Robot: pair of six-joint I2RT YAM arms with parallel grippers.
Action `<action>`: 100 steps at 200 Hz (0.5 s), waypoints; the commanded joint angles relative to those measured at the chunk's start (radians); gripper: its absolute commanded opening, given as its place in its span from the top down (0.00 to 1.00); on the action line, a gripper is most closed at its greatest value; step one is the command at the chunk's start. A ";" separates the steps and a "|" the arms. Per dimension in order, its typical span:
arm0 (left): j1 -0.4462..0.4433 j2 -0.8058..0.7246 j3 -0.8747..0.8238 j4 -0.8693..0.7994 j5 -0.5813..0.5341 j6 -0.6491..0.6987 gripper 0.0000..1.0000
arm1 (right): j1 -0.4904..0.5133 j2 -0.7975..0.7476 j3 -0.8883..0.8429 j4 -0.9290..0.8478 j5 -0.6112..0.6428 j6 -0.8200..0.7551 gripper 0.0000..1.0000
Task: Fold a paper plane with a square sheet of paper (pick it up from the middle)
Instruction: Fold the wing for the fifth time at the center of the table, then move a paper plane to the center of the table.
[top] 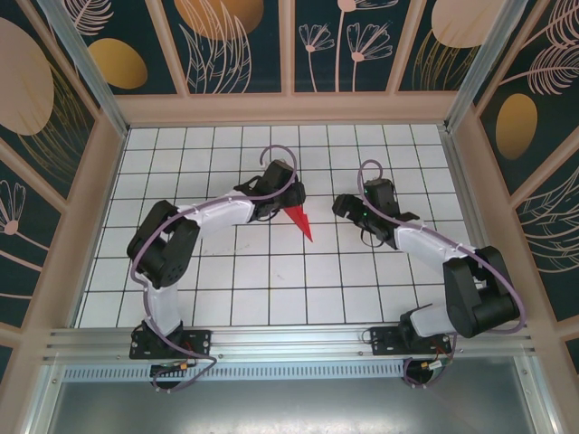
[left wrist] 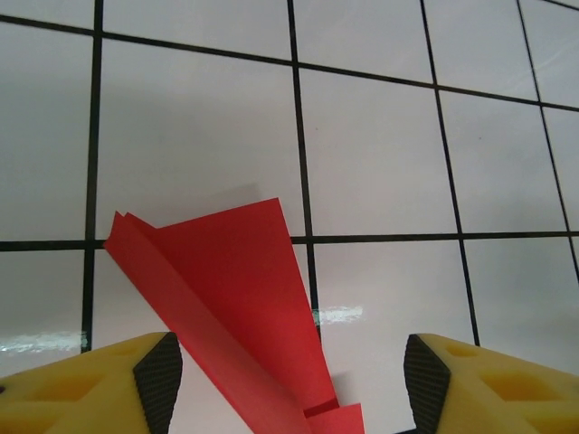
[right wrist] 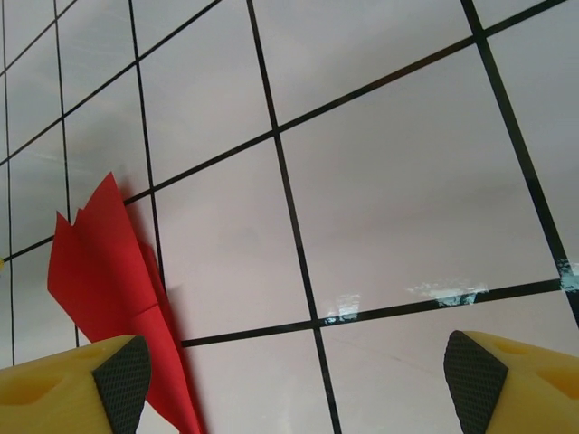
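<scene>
The paper plane (top: 299,222) is a narrow red dart lying on the gridded table (top: 271,271) near the middle, its point toward the near right. My left gripper (top: 282,208) hovers over its wide back end. In the left wrist view the plane (left wrist: 226,280) runs down between the open fingers (left wrist: 158,380), and neither pad touches it. My right gripper (top: 349,209) is about one tile to the right of the plane, open and holding nothing. In the right wrist view the plane (right wrist: 99,271) lies at the left, beside the left pad (right wrist: 122,380), with bare tiles between the fingers.
Wooden walls with patterned panels (top: 289,45) surround the table on three sides. Both arm bases (top: 167,339) sit on a metal rail at the near edge. White tiles lie open in front of and behind the plane.
</scene>
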 commanded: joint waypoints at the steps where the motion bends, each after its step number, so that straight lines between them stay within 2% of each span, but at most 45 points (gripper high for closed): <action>1: 0.008 0.034 0.024 -0.049 0.020 -0.086 0.36 | -0.013 -0.033 -0.014 0.002 0.025 0.016 0.13; 100: 0.007 0.017 -0.048 -0.021 0.056 -0.147 0.63 | -0.020 -0.019 0.008 -0.015 0.030 0.026 0.13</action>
